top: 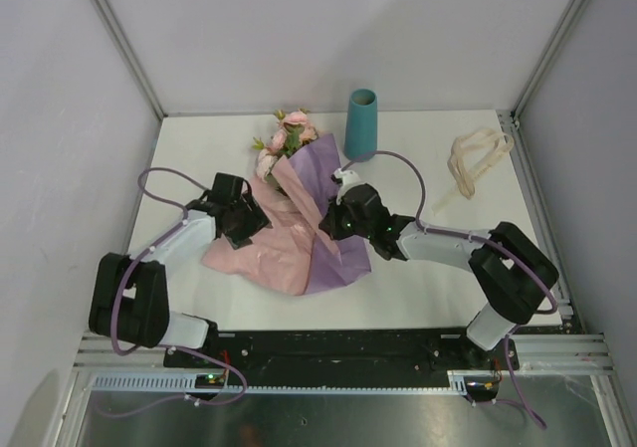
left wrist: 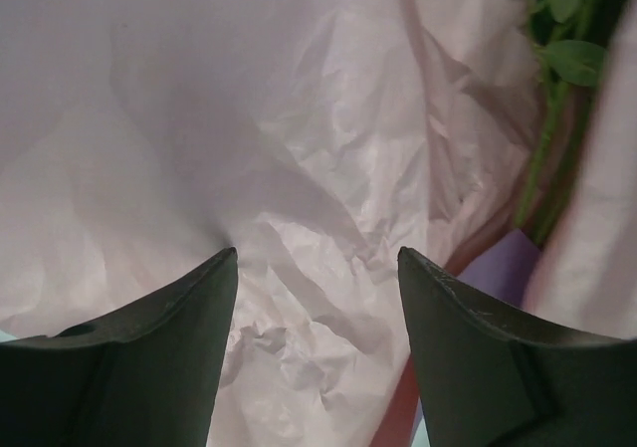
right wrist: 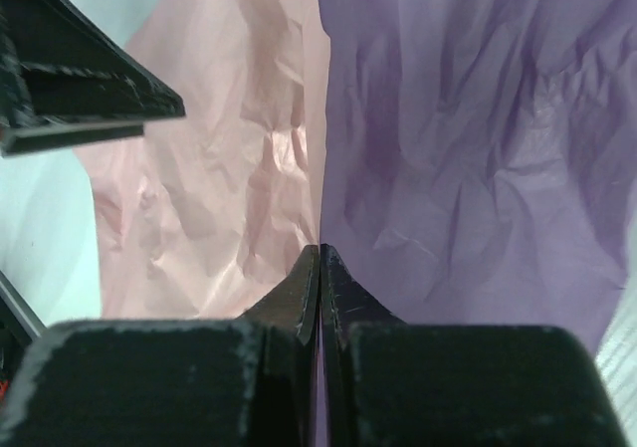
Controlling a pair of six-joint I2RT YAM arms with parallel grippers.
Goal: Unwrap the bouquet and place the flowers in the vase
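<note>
The bouquet (top: pixel 299 238) lies in the middle of the table, its paper spread half open. One sheet is pink (left wrist: pixel 299 138) and one is lilac (right wrist: pixel 478 118). The flowers (top: pixel 289 133) poke out at the far end, and green stems (left wrist: pixel 549 138) show inside the wrap. The teal vase (top: pixel 361 123) stands upright behind, to the right of the roses. My left gripper (left wrist: pixel 317 258) hovers open just over the pink sheet (top: pixel 239 253) with nothing between its fingers. My right gripper (right wrist: pixel 320 250) is shut on the edge of the lilac sheet (top: pixel 338 253), where it meets the pink one (right wrist: pixel 229 138).
A cream ribbon (top: pixel 478 158) lies loose at the back right of the table. Grey walls and metal frame posts close in the back and both sides. My left gripper's black fingers (right wrist: pixel 70 89) show at the upper left of the right wrist view.
</note>
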